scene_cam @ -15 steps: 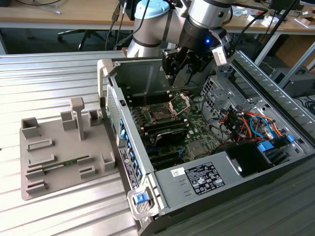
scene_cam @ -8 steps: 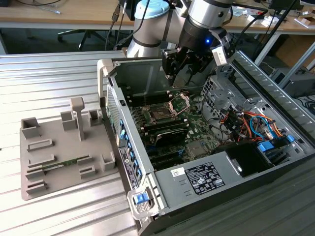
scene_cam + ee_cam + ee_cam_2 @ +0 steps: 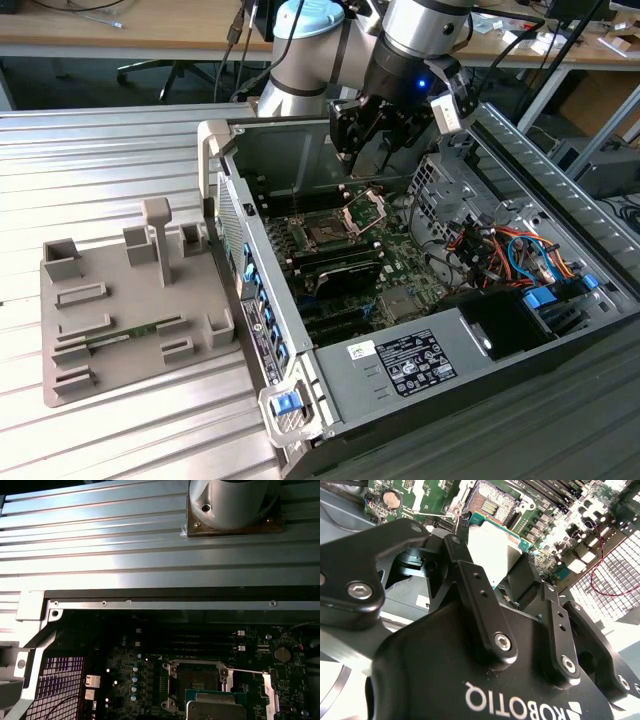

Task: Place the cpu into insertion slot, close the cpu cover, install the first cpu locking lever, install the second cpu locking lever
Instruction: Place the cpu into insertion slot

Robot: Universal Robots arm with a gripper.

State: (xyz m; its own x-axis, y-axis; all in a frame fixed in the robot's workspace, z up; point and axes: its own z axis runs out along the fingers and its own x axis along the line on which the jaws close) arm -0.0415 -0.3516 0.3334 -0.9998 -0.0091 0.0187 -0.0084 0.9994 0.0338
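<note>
your tool (image 3: 492,565) is pinching the cpu (image 3: 489,547) by two opposite edges. in the second wrist view you can see the grey metal top and a bit of green rim sitting between the black fingers (image 3: 470,580). so the chip's in hand, not in the board.

the insertion slot (image 3: 492,502) sits just past the fingertips, under the tool. its contact field is bare in both wrist views, so i'd say nothing's seated yet. in the first wrist view the cpu (image 3: 216,707) overlaps the near edge of the slot (image 3: 199,679), which looks close to lined up but not down. can't tell how much air is left between them.

the cpu cover (image 3: 366,208) looks flipped up, standing open below the tool (image 3: 372,140) in the exterior view. a thin locking lever (image 3: 247,671) runs along one side of the slot and looks unlatched to me.

so progress-wise you're in step one, inside the open computer case (image 3: 300,330). placing the chip, closing the cover and both levers are all left to do.
</note>
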